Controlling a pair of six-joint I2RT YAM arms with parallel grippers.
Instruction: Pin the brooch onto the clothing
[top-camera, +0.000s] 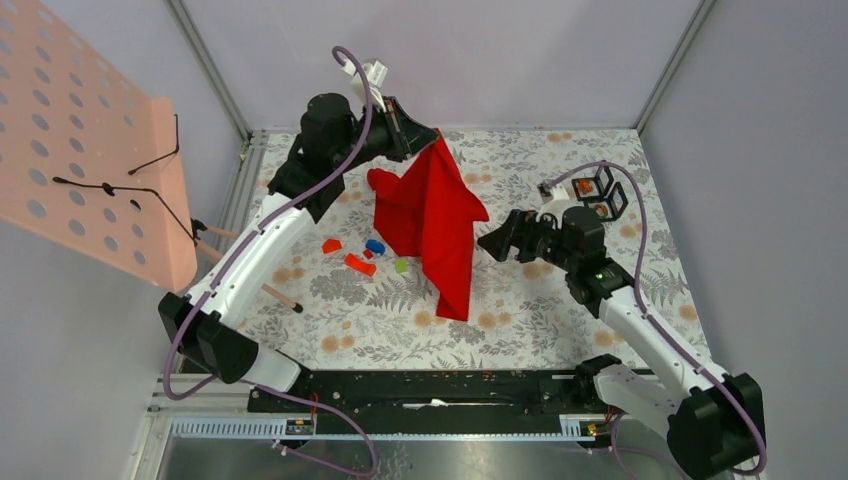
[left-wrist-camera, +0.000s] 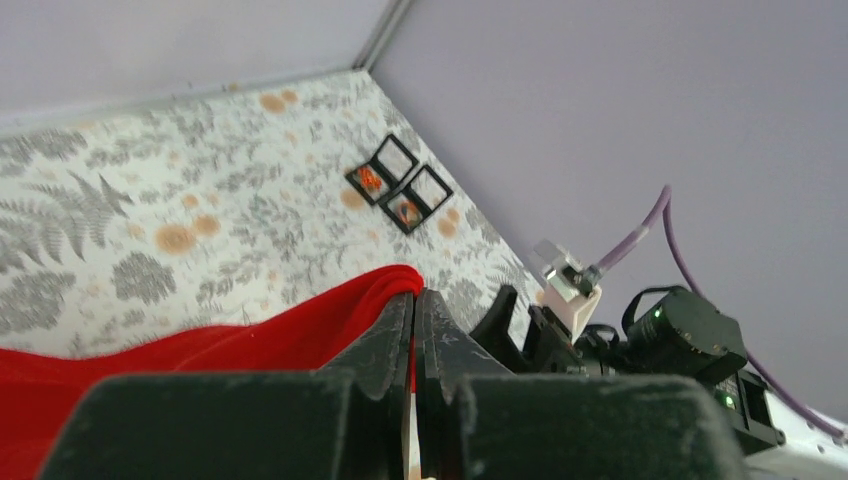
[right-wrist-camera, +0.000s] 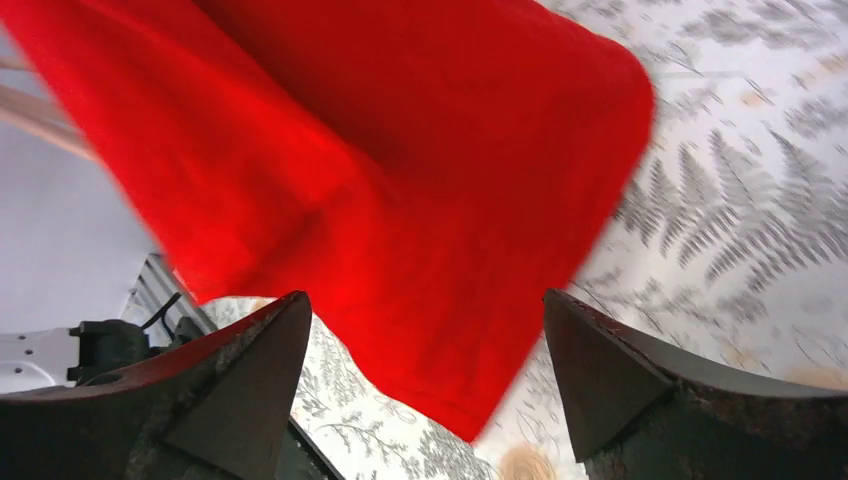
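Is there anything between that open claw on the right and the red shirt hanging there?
Nothing visible does. The right gripper, jaws open, faces the red shirt directly, and the shirt hangs from the shut left gripper.

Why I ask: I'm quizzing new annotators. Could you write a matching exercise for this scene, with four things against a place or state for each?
Things:
1. left claw
2. right claw
3. red shirt
4. black square cases

Place or state:
a. open, facing the red fabric
b. lying on the table, far right side
c. hanging down from one pinched end
d. shut on fabric, raised

Pairs: 1-d, 2-a, 3-c, 4-b
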